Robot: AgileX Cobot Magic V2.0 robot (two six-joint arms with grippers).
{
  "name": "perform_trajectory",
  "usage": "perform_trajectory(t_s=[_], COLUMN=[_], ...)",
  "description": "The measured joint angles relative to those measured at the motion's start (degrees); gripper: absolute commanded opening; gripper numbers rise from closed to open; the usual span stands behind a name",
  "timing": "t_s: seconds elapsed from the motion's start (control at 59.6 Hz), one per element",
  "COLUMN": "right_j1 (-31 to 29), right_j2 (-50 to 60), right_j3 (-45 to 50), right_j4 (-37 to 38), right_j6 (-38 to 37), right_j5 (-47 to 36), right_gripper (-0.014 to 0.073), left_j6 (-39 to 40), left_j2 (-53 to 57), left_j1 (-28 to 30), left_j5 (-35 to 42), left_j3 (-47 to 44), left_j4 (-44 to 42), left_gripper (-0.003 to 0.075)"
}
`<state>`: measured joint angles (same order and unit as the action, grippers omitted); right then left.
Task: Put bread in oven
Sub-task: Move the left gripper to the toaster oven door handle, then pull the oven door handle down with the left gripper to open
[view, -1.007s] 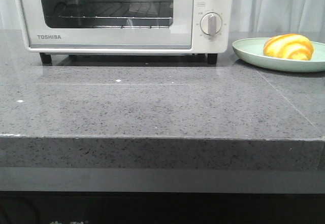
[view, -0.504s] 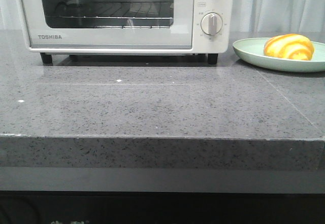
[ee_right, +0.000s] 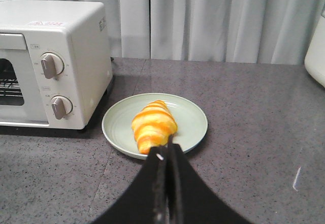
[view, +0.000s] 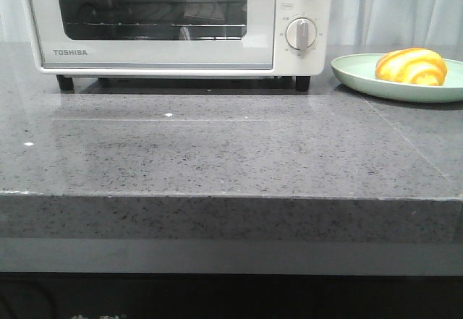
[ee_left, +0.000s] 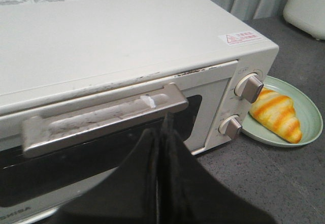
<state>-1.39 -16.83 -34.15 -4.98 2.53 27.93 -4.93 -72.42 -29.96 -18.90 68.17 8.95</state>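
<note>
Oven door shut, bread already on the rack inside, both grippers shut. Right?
Not quite. The bread is on the green plate beside the oven, as the right wrist view shows. Door shut, left gripper and right gripper shut: correct.

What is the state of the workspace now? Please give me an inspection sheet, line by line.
Surface: grey speckled counter, a few small white specks.
Job's things: oven, door shut, wire rack inside; bread lies on the green plate, beside the oven's knob side.
Clutter: nothing seen.
Grippers: left gripper shut, close to the oven door handle; right gripper shut, pointing at the bread.
Cables: nothing seen.
Surroundings: pale curtain behind; white object at the edge.
</note>
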Motion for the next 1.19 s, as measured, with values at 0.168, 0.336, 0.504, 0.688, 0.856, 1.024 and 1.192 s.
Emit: perform_trajectory(t_s=[0.168,0.336,0.504,0.688,0.856,1.024,1.192], right_j1=[0.0,0.0,0.0,0.0,0.0,0.0,0.0], right_j2=[0.0,0.0,0.0,0.0,-0.1,-0.1,-0.1], right_j3=[0.0,0.0,0.0,0.0,0.0,0.0,0.0], right_j4=[0.0,0.0,0.0,0.0,0.0,0.0,0.0], right_j6=[0.0,0.0,0.0,0.0,0.0,0.0,0.0], right_j5=[0.0,0.0,0.0,0.0,0.0,0.0,0.0], right_gripper=[-0.0067,-0.0067,-0.0067,-0.0067,-0.0067,-0.0067,-0.0067], left_j6=[0.0,0.0,0.0,0.0,0.0,0.0,0.0], left_j2=[-6.6,-10.5,-11.2,-12.0,-13.7,-13.9,-14.1], left_j1=[0.0,0.0,0.0,0.1,0.7,0.7,0.7], left_j5=[0.5,3.4,6.2,8.4,8.8,9.1,9.1], left_j3=[3.9,5.4,5.6,5.9,5.9,5.9,6.0], left_j4=[0.0,0.0,0.1,0.0,-0.2,-0.5,-0.7], left_gripper=[-0.002,-0.002,-0.002,-0.002,-0.002,-0.002,-0.002])
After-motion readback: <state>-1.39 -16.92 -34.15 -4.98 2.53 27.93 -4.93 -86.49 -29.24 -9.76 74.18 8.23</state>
